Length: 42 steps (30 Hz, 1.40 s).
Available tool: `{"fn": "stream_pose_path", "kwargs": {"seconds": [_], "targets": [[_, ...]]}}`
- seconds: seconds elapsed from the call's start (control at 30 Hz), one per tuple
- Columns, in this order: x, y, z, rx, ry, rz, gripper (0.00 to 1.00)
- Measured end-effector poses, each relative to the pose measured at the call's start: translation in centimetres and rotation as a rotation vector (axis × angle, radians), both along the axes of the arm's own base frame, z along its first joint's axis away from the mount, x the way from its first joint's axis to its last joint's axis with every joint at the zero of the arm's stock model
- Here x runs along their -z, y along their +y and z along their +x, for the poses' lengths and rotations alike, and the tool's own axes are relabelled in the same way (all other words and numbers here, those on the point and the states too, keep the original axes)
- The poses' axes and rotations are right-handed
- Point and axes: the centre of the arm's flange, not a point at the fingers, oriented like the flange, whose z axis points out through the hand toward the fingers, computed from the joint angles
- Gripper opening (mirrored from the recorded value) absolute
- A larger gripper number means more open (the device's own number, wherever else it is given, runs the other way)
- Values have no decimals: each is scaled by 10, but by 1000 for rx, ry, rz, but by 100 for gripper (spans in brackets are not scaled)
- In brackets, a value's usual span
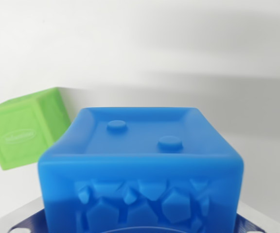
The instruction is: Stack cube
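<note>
Filling most of the wrist view, a blue cube [140, 170] sits directly below the camera, very close. Its top face has a raised rim and two round studs, one nearer the centre-left, one nearer the wrist view's right. Front face shows a relief of irregular faceted shapes, like broken stones. Dark blue parts [28, 224] flank its lower corners at the bottom edge of the view, each side, with small pale spots on them; cannot tell what these are, or whether they touch the cube.

Gripper: fingers not visible as such. Cannot tell whether they are apart, together or clamped on the cube.

Green cube [26, 128] lies beyond the blue one, toward the wrist view's left, tilted in the picture. One face carries an oval embossed mark, lettering too small to read. Partly hidden behind the blue cube's left edge; contact between them unclear.

White surface [256, 121] and pale background all round.
</note>
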Motion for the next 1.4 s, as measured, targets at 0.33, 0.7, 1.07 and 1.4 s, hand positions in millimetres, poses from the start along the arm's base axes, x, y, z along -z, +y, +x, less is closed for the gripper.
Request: {"fn": "stream_pose_path", "kwargs": {"seconds": [0.33,0.7,1.07,1.4], "targets": [[-2,19,-4,-53,0,0,0],[-5,40,-9,-114,-2,0,0],[-7,61,-14,-177,-4,0,0],[-9,79,-17,-229,-5,-2,0]]}}
